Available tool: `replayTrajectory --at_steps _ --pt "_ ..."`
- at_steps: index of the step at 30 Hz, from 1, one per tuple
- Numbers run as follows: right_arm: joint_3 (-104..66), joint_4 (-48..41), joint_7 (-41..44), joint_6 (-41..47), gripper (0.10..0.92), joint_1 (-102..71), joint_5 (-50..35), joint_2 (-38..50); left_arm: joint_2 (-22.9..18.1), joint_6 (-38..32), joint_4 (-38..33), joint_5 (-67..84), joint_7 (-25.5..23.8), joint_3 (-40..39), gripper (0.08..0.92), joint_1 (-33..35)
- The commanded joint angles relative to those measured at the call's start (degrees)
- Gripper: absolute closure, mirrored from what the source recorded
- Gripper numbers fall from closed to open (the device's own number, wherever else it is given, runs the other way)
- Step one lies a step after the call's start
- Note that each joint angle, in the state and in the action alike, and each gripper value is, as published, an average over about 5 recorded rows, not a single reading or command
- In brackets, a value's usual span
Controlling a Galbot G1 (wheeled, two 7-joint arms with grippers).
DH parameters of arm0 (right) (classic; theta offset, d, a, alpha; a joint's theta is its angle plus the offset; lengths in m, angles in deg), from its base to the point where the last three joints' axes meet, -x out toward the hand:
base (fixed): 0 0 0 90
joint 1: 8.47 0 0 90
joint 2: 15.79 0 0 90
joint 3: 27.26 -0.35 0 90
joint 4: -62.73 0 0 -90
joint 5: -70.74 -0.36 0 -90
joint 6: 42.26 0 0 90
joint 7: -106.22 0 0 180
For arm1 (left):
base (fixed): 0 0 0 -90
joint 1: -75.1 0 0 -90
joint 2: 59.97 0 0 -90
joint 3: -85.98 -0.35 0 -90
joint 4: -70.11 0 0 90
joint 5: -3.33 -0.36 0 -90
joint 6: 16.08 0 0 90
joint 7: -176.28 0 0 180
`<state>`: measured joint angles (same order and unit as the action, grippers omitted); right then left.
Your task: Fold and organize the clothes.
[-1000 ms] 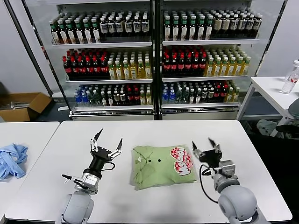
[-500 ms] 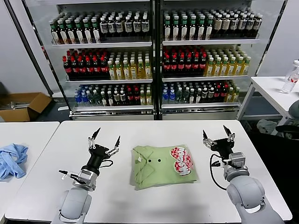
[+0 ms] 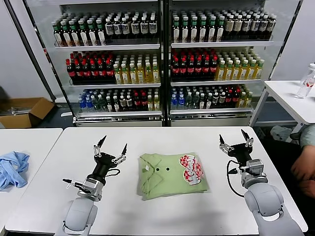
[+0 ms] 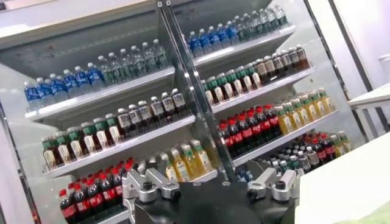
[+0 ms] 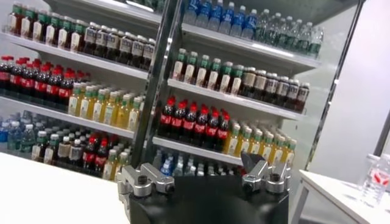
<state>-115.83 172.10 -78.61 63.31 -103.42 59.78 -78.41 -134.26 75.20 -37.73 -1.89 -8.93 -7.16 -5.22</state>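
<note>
The light green polo shirt (image 3: 171, 174) lies folded into a rectangle on the white table (image 3: 162, 216), collar and buttons to the left, red-and-white graphic to the right. My left gripper (image 3: 111, 146) is open and empty, fingers pointing up, raised above the table left of the shirt. My right gripper (image 3: 235, 138) is open and empty, fingers up, raised right of the shirt. Neither touches the shirt. Both wrist views face the drink shelves and show no shirt.
A cooler full of bottles (image 3: 162, 59) stands behind the table. A light blue cloth garment (image 3: 12, 168) lies on the side table at left. A person's hands (image 3: 304, 169) show at the right edge. A water bottle (image 3: 306, 81) stands on another table.
My right gripper has moved right and up, away from the shirt. My left gripper has barely moved. A person's hands have come into view at the right edge.
</note>
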Motion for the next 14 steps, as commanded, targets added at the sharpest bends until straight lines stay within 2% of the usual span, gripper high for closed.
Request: replayTrajectory --at_steps 1,14 --pt "0.0 -1.8 1.5 -3.6 0.203 1.0 3.9 -0.9 0.2 1.4 -0.7 1.0 0.3 0.2 0.177 0.2" --pt "0.0 -4.3 2.4 -4.1 0.202 2.3 5.9 -1.4 1.5 1.6 0.9 2.1 4.0 -0.1 0.177 -1.8"
